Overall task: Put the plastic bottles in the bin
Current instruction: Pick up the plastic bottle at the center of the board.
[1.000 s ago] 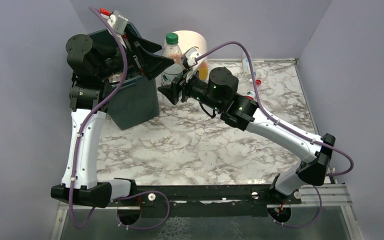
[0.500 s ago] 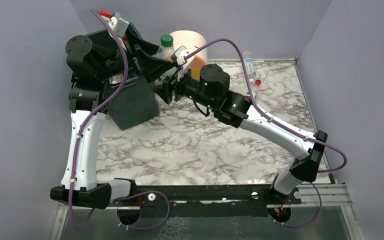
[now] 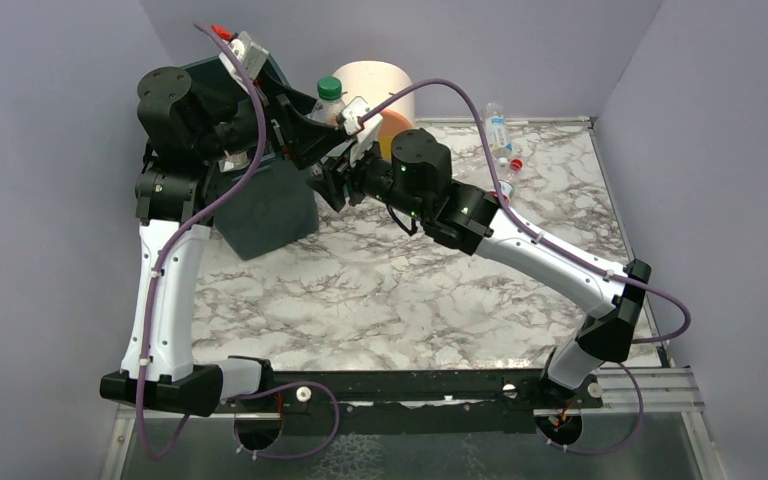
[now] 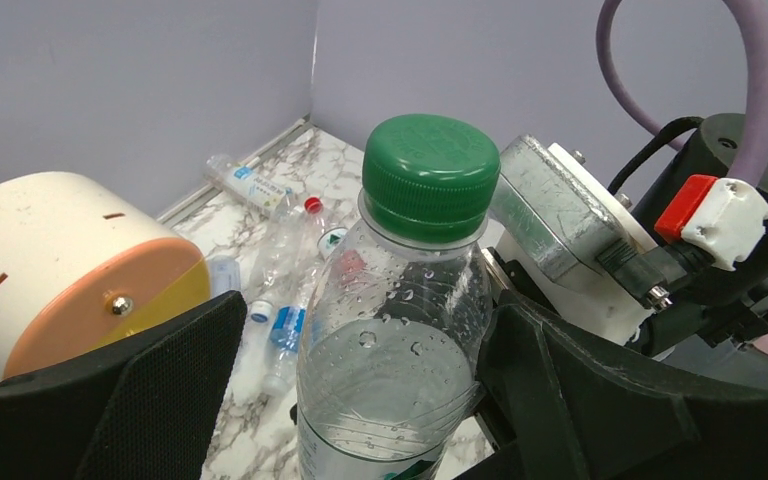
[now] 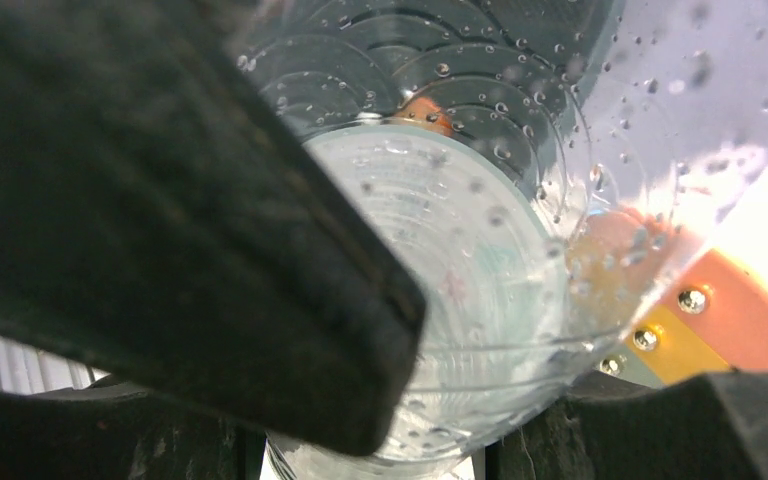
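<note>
A clear bottle with a green cap (image 3: 329, 92) stands upright in the air next to the dark green-grey bin (image 3: 260, 205). My right gripper (image 3: 335, 168) is shut on its lower body; the right wrist view shows the bottle (image 5: 460, 270) between the right gripper's (image 5: 380, 450) fingers. My left gripper (image 3: 312, 128) is open around the bottle's upper part. In the left wrist view the bottle (image 4: 400, 340) sits inside the left gripper (image 4: 360, 400): the right finger (image 4: 560, 400) touches it and the left finger (image 4: 160, 400) stands apart. That left-arm finger (image 5: 160, 200) fills much of the right wrist view.
The round cream, orange and yellow drawer unit (image 3: 385, 85) stands right behind the bottle, and shows in the left wrist view (image 4: 60, 250). Several loose clear bottles (image 3: 505, 150) lie at the back right, also in the left wrist view (image 4: 280, 260). Grey walls enclose the table.
My right arm has carried the bottle left, in between the left gripper's open fingers. The left gripper has stayed by the bin's rim.
</note>
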Controlling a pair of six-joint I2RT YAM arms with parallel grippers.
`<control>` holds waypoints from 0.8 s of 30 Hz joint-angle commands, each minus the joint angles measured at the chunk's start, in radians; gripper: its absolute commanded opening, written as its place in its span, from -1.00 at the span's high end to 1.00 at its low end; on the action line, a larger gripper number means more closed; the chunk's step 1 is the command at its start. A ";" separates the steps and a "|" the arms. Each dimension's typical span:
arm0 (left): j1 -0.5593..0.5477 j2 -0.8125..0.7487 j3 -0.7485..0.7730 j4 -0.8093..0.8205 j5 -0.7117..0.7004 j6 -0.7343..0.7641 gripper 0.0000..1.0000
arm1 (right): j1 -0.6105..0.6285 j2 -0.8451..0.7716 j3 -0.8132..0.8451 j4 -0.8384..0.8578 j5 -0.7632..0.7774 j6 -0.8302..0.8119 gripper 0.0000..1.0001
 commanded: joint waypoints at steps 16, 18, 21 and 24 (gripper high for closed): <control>-0.031 0.049 -0.008 -0.111 -0.157 0.120 -0.33 | 0.068 0.013 0.085 -0.032 -0.080 -0.067 -0.18; -0.031 0.050 -0.004 -0.112 -0.155 0.117 -0.23 | 0.068 0.007 0.078 -0.027 -0.076 -0.066 -0.18; -0.031 0.054 0.004 -0.113 -0.153 0.111 -0.06 | 0.069 -0.002 0.061 -0.012 -0.066 -0.059 -0.19; -0.031 0.056 0.010 -0.114 -0.158 0.103 0.03 | 0.069 -0.012 0.038 0.007 -0.055 -0.046 -0.37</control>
